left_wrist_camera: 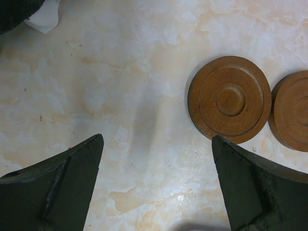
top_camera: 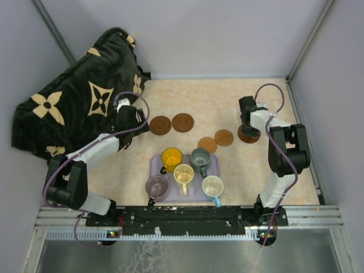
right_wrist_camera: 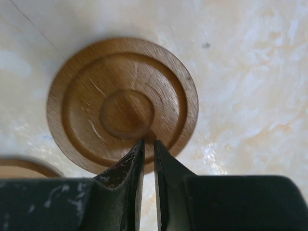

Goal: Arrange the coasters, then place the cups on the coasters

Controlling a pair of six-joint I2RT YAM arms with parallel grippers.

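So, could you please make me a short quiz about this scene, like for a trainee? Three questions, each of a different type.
1. True or false: all five cups stand on the lavender tray.
2. Choose one. The right end effector is: A) wide open, B) shut, C) out of view.
3. Count: how many coasters lie on the table?

Key: 1) True. 2) B. 3) Five.
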